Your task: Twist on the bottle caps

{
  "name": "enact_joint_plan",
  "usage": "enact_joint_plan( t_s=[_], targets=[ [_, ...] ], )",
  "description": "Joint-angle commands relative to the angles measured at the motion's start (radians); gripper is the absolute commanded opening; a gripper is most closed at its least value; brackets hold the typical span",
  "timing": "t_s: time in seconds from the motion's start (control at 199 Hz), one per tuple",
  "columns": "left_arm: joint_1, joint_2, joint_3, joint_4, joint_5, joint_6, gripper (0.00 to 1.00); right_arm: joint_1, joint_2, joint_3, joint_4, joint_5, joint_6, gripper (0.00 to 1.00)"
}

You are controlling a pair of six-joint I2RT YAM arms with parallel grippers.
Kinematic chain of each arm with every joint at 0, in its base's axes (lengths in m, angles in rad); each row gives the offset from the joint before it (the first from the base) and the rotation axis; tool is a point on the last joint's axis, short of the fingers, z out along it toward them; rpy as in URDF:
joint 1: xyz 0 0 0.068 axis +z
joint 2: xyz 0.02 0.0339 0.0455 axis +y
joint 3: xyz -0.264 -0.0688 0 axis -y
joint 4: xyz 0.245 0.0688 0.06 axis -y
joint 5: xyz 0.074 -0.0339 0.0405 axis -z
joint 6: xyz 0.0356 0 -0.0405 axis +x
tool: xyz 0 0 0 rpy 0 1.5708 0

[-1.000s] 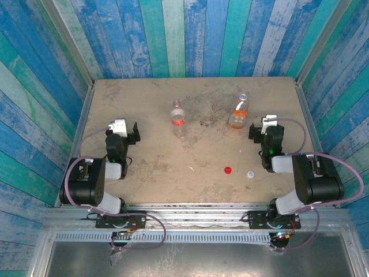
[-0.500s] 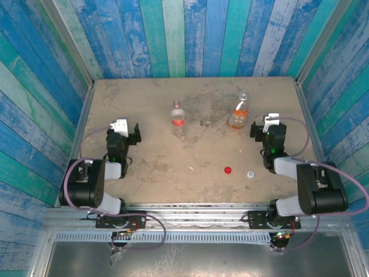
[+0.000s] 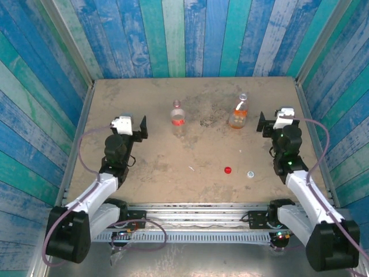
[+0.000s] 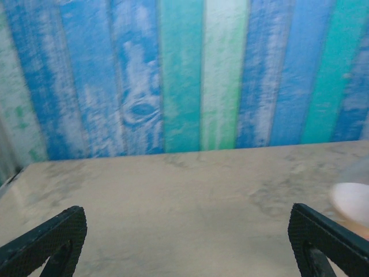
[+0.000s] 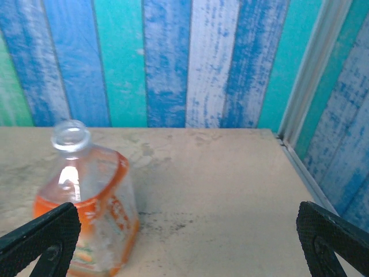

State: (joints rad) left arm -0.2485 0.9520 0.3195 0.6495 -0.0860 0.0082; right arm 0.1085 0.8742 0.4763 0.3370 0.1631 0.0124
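1. Two bottles stand uncapped on the bench [image 3: 150, 167]: the slim bottle [image 3: 178, 118] at left; the orange bottle [image 3: 238, 112] at right.
2. The red cap [image 3: 228, 170] and the white cap [image 3: 250, 173] lie loose nearer my bases, close together; neither sits on a neck.
3. My left tool [image 3: 140, 127] hangs released and empty beside the slim bottle; my right tool [image 3: 261, 123], likewise spread wide, faces the orange bottle.
4. My reckoning: nothing done; both caps are yet to be fetched and threaded.

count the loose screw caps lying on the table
2. The small round red plastic cap lies toward the front, right of centre; the small round pale plastic cap lies just right of it, apart. None seems hidden.
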Motion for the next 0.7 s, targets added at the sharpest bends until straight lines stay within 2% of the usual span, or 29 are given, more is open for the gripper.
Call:
enact_joint_plan(
  t_s=[0.0,0.09,0.241,0.406,0.607,0.692],
  targets=[
    [-0.075,-0.012,-0.012,0.015,0.112,0.043,0.94,0.052,-0.056,0.05,-0.175,-0.114,0.03,1.0],
    [-0.094,0.029,-0.017,0.107,0.223,0.03,0.94,0.145,-0.064,0.08,-0.241,-0.147,-0.006,1.0],
    [-0.123,0.106,-0.014,0.197,0.319,0.029,0.94,0.335,-0.018,0.144,-0.352,-0.159,-0.107,1.0],
    [-0.163,0.226,0.002,0.278,0.351,0.078,0.94,0.529,0.096,0.186,-0.38,-0.178,-0.188,1.0],
    [-0.165,0.44,0.036,0.453,0.396,0.046,0.94,0.592,0.189,0.211,-0.316,-0.219,-0.156,1.0],
    [-0.166,0.521,0.057,0.511,0.366,0.034,0.94,0.596,0.205,0.22,-0.304,-0.227,-0.142,1.0]
  ],
)
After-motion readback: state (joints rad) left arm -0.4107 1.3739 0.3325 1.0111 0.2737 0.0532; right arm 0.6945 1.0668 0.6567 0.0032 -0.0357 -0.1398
